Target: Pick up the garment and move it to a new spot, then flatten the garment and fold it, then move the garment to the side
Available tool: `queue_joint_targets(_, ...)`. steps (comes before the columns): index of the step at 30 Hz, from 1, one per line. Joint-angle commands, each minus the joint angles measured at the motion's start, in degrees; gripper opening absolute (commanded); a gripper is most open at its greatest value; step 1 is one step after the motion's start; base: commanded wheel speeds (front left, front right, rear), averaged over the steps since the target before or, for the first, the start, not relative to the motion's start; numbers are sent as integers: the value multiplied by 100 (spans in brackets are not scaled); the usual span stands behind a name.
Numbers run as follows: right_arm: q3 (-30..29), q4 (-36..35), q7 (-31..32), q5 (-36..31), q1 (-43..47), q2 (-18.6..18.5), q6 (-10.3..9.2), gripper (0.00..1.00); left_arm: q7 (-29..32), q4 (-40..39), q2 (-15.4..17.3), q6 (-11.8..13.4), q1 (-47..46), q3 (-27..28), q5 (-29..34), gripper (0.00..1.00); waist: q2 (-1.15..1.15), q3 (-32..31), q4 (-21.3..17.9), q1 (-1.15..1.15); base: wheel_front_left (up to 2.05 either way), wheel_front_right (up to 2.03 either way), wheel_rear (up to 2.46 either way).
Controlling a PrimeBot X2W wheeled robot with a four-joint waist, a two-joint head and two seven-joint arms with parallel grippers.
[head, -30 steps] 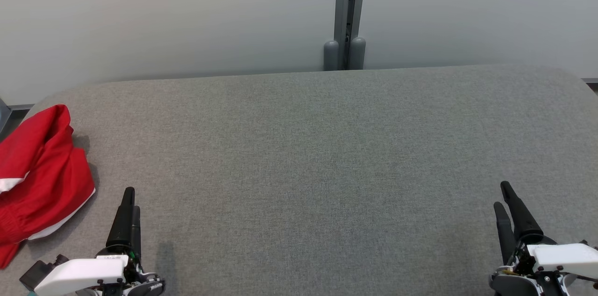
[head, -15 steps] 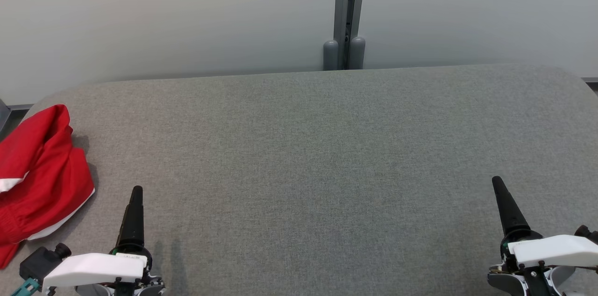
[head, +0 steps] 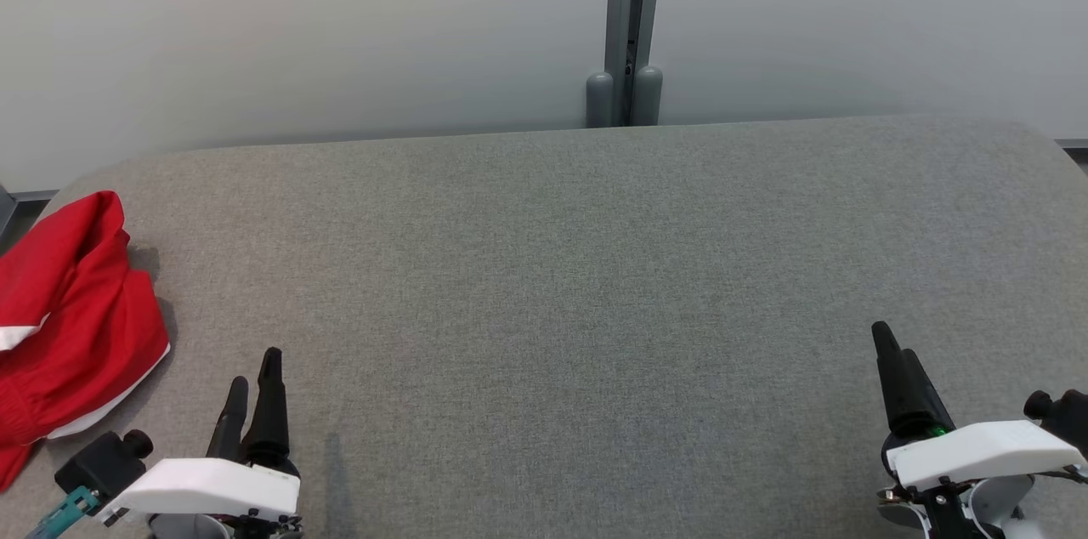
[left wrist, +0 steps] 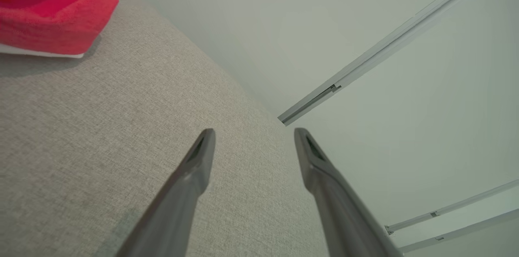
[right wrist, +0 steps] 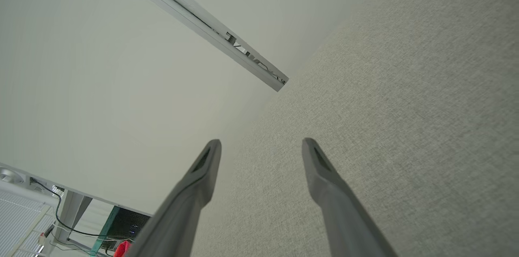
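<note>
The red garment (head: pixel 72 326) with white trim lies crumpled at the far left edge of the grey desk (head: pixel 595 267), near the left end effector (head: pixel 255 367) but not touching it. The right end effector (head: pixel 886 339) is well apart from it, at the other side of the desk. Each has its two dark fingers spread wide with nothing between them.

Grey table (head: pixel 595 267), red garment (head: pixel 76 309), maybe overhanging left

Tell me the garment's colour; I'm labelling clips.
The garment is red with white trim, clearest in the head view.
</note>
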Motion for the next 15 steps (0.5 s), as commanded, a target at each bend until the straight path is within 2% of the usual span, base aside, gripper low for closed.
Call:
queue_joint_targets(1, 45, -39, -68, -233, -162, -61, 5, 100, -59, -30, 64, 50, -213, -34, 268, 100, 0, 1, 0, 0, 0, 0, 0)
queue_joint_targets(15, 181, 42, -310, -1372, -223, -82, 7, 100, -300, 148, 178, 376, -249, -243, 1329, 100, 0, -1, 0, 0, 0, 0, 0)
